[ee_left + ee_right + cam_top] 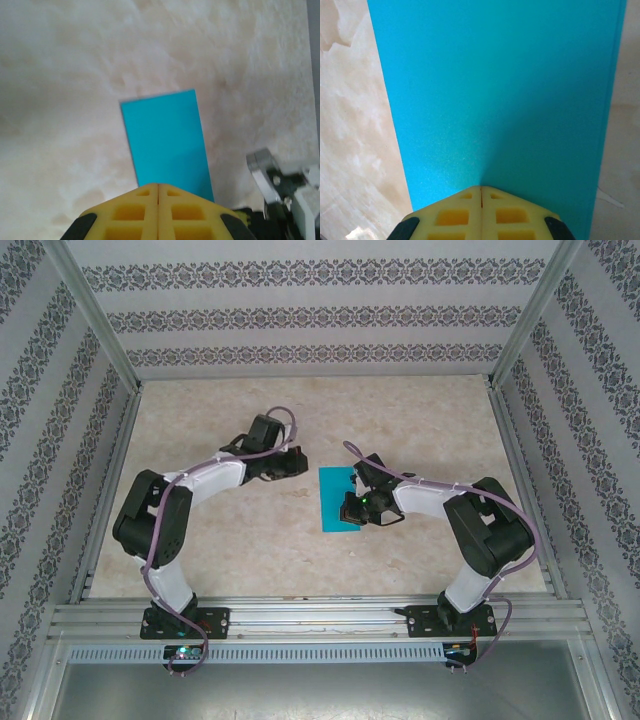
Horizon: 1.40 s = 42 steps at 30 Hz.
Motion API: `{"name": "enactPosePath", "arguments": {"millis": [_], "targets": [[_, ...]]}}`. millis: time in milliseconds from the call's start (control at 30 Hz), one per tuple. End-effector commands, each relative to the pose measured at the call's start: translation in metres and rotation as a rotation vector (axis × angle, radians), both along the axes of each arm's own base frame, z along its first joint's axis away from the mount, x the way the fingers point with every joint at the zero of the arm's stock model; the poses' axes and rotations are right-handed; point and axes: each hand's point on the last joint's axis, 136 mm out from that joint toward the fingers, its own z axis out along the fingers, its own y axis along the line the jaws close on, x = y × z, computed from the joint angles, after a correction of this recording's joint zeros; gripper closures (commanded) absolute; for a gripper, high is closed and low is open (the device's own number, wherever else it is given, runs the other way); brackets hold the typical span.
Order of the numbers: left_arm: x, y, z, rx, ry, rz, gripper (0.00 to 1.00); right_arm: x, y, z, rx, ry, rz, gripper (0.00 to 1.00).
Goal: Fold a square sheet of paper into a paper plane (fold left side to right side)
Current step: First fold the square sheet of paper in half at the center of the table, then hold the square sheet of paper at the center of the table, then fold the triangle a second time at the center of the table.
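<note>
The turquoise sheet of paper (335, 502) lies as a flat, narrow rectangle mid-table on the marbled table (220, 410), between two arms. The right gripper (481, 189), fingers pressed together and holding nothing, is poised over the sheet's right edge. The left gripper (158, 187), likewise closed and empty, sits just off its far-left corner.

Sheet of paper (335, 500) lies flat on the surface (420, 420), roughly midway left to right, between the two arms. Left claw (298, 464) sits just left of the sheet's far left corner, tip toward it; contact not discernible. Right claw (352, 508) is at the sheet's right edge, tip over the sheet. Arm bases stand on the rail (320, 618) along the near edge, one on each side, well apart.
</note>
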Motion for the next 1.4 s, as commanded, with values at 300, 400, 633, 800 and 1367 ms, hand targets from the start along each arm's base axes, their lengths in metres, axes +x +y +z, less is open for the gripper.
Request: {"name": "enactPosePath", "arguments": {"millis": [300,400,633,800,1367], "targets": [[-0.023,-0.053,-0.021,-0.096,0.091,-0.072,0.93,-0.029,-0.040,-0.040,-0.183,0.131,-0.044,1.00],[-0.023,-0.059,-0.031,-0.084,0.109,-0.082,0.93,-0.028,-0.038,-0.039,-0.177,0.132,-0.037,1.00],[-0.026,-0.055,-0.060,-0.031,0.158,-0.071,0.93,-0.026,-0.032,-0.037,-0.166,0.127,-0.029,1.00],[-0.034,-0.048,-0.080,0.009,0.206,-0.065,0.93,-0.021,-0.024,-0.028,-0.131,0.114,-0.023,1.00],[-0.051,-0.040,-0.100,0.047,0.248,-0.079,0.96,0.002,-0.028,0.047,0.103,0.034,-0.030,0.65]]}}
